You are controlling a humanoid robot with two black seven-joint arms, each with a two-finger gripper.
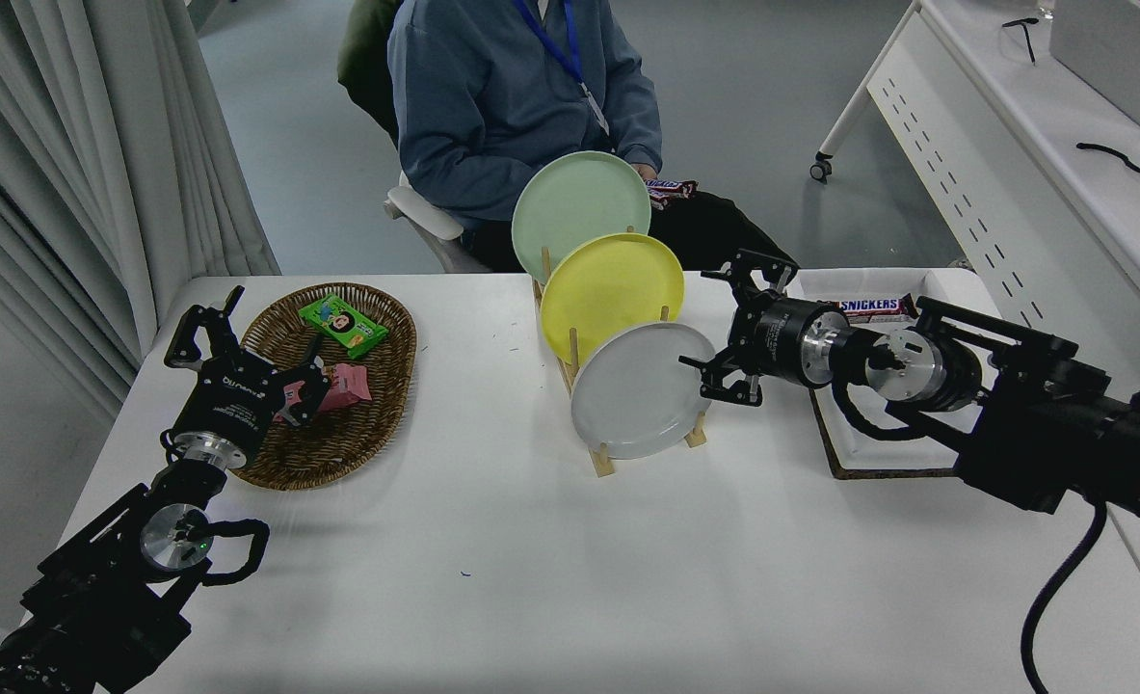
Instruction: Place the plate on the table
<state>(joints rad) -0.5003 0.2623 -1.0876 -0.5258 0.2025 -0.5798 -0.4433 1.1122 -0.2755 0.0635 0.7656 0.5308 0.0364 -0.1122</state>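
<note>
Bright even overhead light, soft faint shadows on the table (531,578), sharp focus, no glare

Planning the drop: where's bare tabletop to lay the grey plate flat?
Widest bare patch: the table nearer the camera than the wooden rack, between the two arms. A narrower strip lies between the wicker basket and the rack. Crowded: right of the plate, where the open right gripper and white tray sit.

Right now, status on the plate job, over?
Right gripper open at the plate's right rim, no grip yet. Left gripper parked by basket. Plate upright in rack, yellow plate close behind.
</note>
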